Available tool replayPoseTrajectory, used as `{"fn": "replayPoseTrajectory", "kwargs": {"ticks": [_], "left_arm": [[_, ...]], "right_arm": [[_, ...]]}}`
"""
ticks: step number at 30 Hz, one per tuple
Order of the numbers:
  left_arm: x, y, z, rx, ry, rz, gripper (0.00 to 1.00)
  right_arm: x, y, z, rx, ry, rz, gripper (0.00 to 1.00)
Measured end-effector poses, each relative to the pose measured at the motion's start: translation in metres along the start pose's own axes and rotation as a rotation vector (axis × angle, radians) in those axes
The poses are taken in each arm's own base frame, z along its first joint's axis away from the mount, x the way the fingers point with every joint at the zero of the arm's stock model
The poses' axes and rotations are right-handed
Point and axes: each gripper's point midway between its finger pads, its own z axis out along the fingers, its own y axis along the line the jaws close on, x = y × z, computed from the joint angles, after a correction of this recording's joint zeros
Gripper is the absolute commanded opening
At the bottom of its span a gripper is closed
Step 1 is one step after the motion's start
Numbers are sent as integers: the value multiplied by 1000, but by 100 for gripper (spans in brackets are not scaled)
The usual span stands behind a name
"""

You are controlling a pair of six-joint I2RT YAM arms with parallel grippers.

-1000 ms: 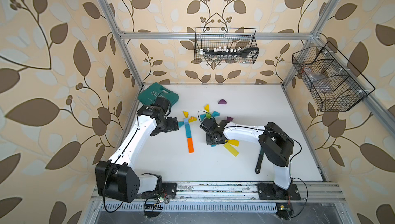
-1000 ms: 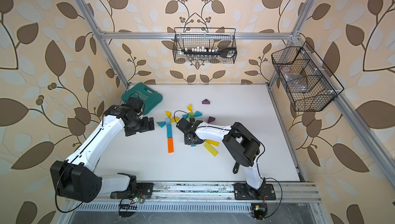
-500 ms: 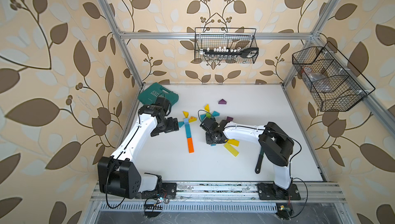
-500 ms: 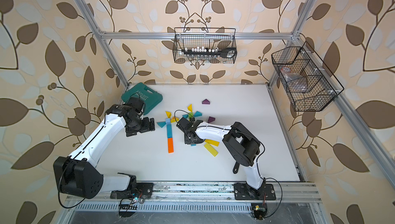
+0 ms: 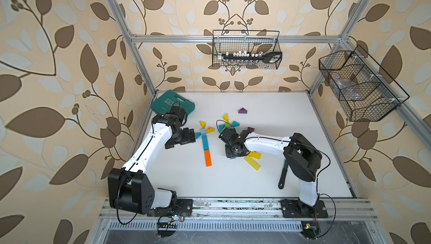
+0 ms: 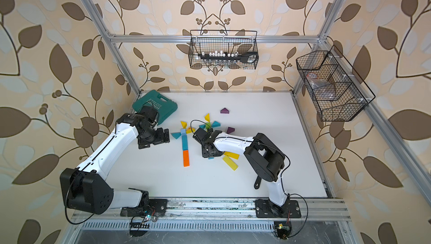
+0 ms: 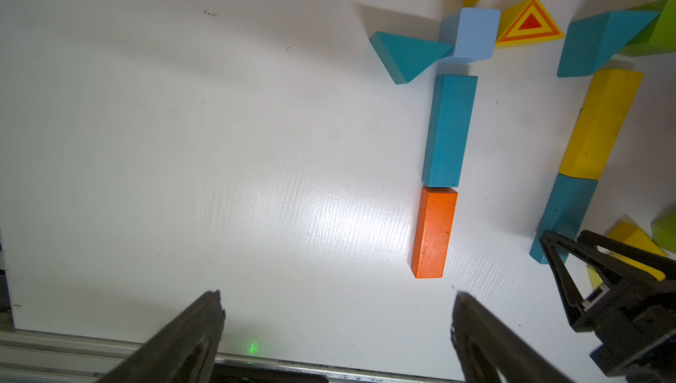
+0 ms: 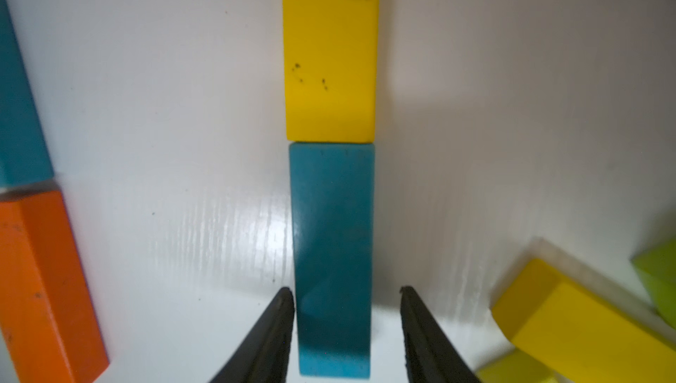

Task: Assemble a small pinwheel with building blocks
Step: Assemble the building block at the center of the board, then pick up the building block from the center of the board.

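Note:
In the right wrist view my right gripper (image 8: 347,289) stands open astride the near end of a teal bar (image 8: 333,216). The bar lies flat, end to end with a yellow bar (image 8: 329,52), and a gap shows beside one finger. In both top views that gripper (image 5: 233,155) points down at the table beside two yellow bars (image 5: 252,163). To its left an orange bar (image 5: 207,158), a teal bar (image 5: 205,142) and a pale blue cube (image 5: 203,132) form a line, with wedges round the cube. My left gripper (image 7: 338,295) is wide open and empty, left of that line (image 6: 165,135).
A teal case (image 5: 172,104) lies at the back left behind my left arm. A dark wrench (image 5: 283,175) lies under my right arm. Purple wedges (image 5: 242,110) sit further back. Wire baskets (image 5: 245,51) hang on the back and right walls.
My right gripper's jaws have parted around the teal bar, which now rests on the table. My left arm has shifted slightly, its gripper still wide open.

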Motion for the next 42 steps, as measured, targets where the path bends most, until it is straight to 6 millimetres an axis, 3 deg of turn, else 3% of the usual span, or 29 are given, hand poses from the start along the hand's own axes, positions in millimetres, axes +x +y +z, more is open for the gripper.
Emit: {"fn": "replayPoseTrajectory", "kwargs": {"ticks": [5,7,9,13,17,28,35,42], "left_arm": [[1,-1,1,4,4,1,99],[1,-1,1,6,5,3,99],[2,-1,2,6,7,4,99],[1,-1,2,7,5,4,99],[1,-1,2,6,6,4,99],[1,0,8,-8,26,3,99],[2,1,13,-18,43,2,99],[2,2,13,-23,45,2,99]], "right_arm": [[-18,-19,-61,-44,-100,27,53],[-24,-42,-83,-65,-143,73,53],[-23,-70,-89,-49,-158,114,53],[4,-115,-64,30,-84,135,56],[24,-134,-46,46,-1,112,56],[1,-138,-10,9,24,85,55],[-17,-131,-1,0,11,48,52],[-19,-128,12,8,34,11,39]]}}
